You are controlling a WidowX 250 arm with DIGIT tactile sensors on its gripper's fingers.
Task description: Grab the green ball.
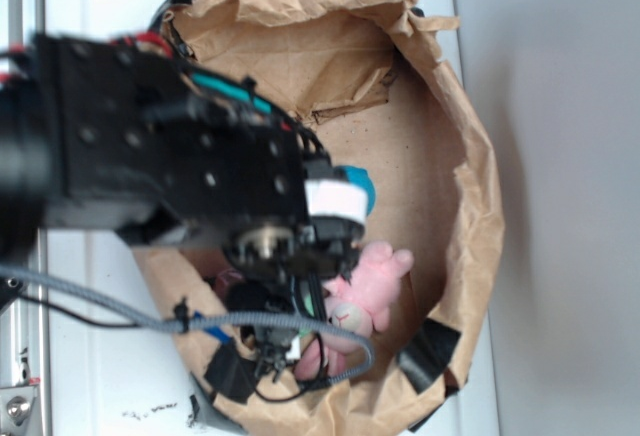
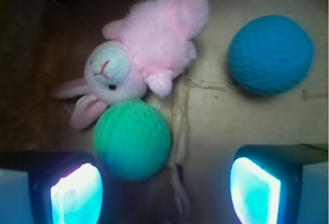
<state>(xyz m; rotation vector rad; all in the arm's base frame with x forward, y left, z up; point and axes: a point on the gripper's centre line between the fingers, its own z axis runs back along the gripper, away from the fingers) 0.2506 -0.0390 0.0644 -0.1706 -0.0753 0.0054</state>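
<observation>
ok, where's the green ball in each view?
Exterior: not visible; the arm covers the spot beside the pink bunny's head.
Wrist: green ball lower left of centre, touching the bunny's head, just above the left finger of the open gripper.
Shared landmark: the pink bunny; the blue ball also shows in both.

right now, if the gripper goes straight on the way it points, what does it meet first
Probably the cardboard floor: the open gripper centres on bare floor, with the green ball by one finger. That finger may clip it; depth is unclear.
</observation>
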